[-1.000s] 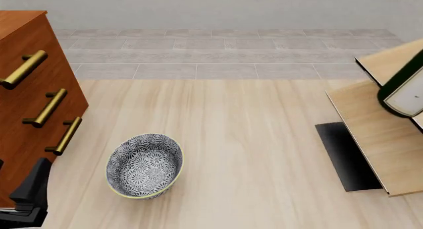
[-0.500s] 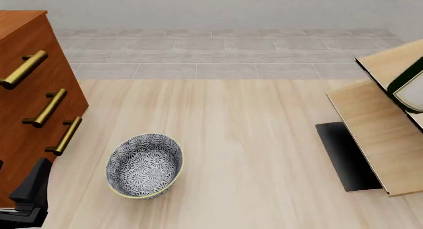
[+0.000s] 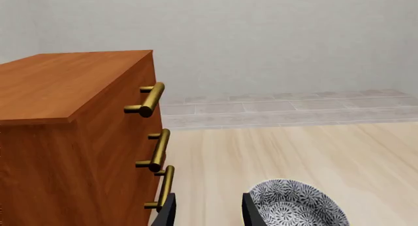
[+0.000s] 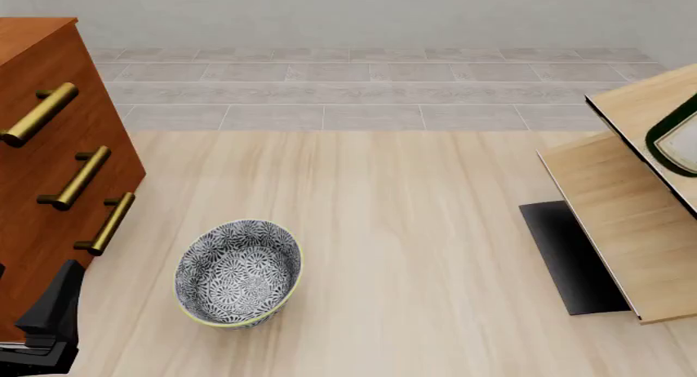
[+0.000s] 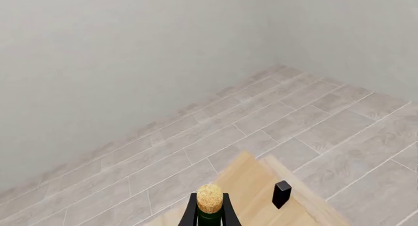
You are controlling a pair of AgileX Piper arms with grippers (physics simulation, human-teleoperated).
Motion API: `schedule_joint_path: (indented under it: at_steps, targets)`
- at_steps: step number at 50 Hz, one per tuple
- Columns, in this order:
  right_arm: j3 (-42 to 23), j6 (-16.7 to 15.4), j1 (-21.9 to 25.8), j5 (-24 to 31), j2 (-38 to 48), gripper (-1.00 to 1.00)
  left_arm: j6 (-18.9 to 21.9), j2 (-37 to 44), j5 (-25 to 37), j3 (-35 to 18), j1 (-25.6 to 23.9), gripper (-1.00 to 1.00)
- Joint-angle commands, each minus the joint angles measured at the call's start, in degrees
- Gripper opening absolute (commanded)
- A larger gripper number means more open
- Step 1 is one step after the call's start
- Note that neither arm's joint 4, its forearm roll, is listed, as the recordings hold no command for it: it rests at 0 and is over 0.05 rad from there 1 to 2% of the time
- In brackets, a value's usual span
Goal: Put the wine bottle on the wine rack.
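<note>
In the right wrist view, the right gripper [image 5: 210,214] has its dark jaws pressed against either side of the wine bottle [image 5: 210,201], just under the tan cork, so they are clamped on the neck. Only the cork and a sliver of green glass show there. Beyond the cork lies the light wood of the wine rack [image 5: 251,187], with a small black block standing on it, and past that grey floor tiles and a plain wall.

In the front view, the bottle appears only as a dark green curve with a pale patch of label at the far right edge [image 4: 677,140]. No writing or brand can be read on the label. That part sits over the upper slanted panel of the rack [image 4: 610,222], whose flat black base rests on the worktop [image 4: 436,230]; whether the glass touches the wood cannot be told. The right gripper itself is out of this view.

The left gripper [image 3: 203,211] shows two dark fingers [image 3: 168,214] with a clear gap between them, nothing held. It sits low at the near left of the worktop, between the reddish-brown cabinet [image 4: 44,148] with brass handles and the patterned bowl [image 4: 237,272], well apart from the bottle and rack.
</note>
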Motion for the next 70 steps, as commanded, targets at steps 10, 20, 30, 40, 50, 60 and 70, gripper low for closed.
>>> schedule_joint_path:
  at_steps: [10,20,30,40,50,60,70]
  targets:
    - [-0.38,3.18,-2.35,-1.48,1.99,-1.0,0.07,0.0,-0.05,0.0,0.17,1.0]
    - [0.94,4.37,-3.18,-2.26,2.57,-1.0,0.19,0.0,-0.1,0.0,-0.06,1.0]
    - [1.48,5.09,-4.39,-3.08,3.38,-1.0,0.3,0.0,-0.23,0.0,-0.16,1.0]
    - [2.29,5.54,-5.12,-4.16,4.31,-1.0,0.42,0.0,-0.12,0.0,-0.11,1.0]
    - [3.75,6.15,-6.19,-6.01,5.77,-1.0,0.5,0.0,0.01,0.0,-0.11,1.0]
    - [5.23,7.45,-7.14,-7.94,7.06,-1.0,0.31,0.0,0.23,0.0,0.2,1.0]
    - [6.12,8.4,-7.8,-9.0,7.78,-1.0,0.42,0.0,0.39,0.0,0.32,1.0]
